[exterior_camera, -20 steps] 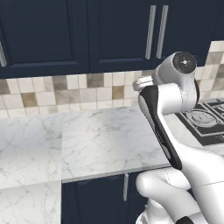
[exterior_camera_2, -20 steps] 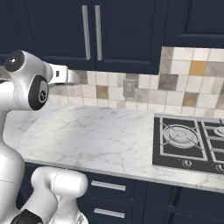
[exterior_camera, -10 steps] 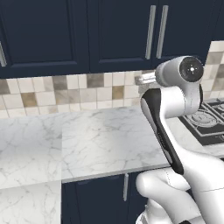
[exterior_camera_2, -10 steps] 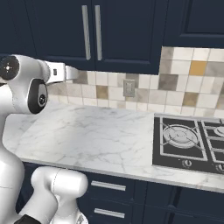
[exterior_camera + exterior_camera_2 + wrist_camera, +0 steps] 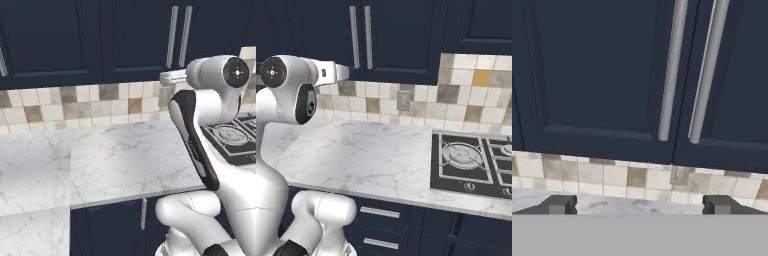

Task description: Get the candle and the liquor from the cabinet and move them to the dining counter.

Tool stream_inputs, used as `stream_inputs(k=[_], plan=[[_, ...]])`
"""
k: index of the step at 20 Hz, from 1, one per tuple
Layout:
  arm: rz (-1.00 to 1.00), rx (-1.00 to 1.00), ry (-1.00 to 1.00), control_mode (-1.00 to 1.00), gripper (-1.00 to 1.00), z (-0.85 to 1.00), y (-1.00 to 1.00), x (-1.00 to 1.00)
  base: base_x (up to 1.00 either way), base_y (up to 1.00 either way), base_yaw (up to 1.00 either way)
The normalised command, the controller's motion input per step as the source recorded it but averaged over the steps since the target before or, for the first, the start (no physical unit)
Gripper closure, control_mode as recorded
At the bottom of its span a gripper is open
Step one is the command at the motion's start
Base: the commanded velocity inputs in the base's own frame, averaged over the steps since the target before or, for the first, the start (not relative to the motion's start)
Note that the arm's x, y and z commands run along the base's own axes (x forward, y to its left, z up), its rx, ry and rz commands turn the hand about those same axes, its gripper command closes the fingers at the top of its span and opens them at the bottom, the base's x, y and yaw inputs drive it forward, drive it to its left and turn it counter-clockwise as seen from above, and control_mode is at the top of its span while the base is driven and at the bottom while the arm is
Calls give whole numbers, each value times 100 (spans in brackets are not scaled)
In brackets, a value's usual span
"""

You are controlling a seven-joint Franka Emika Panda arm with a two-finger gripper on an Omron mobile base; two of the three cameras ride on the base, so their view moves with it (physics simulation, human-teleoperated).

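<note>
Spread fingers (image 5: 559,204) facing shut cabinet (image 5: 602,70)

Both base views flank the arm, sharing the cabinet (image 5: 140,40); the hand view faces its doors closely.

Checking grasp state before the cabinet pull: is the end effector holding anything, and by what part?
Nothing held. The end effector is open and empty, facing the closed cabinet doors.

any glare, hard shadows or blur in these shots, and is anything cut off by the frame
Left base view: flat, even light, no glare on the cabinet, whose top is cropped. Right base view: soft shine on the handles, only a faint shadow under the cabinet, the stove cut by the right edge. Hand view: close and slightly soft; the gripper, open, shows just its tips.
</note>
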Motion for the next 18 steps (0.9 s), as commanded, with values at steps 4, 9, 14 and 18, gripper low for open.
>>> stream_inputs(k=[4,9,14,18], plan=[[3,10,0,-100,-100,36,-9,4,0,0,0],[0,2,0,-100,-100,26,-13,22,0,0,0],[0,0,1,-100,-100,24,-7,29,0,0,0],[0,0,0,-100,-100,10,-2,34,0,0,0]])
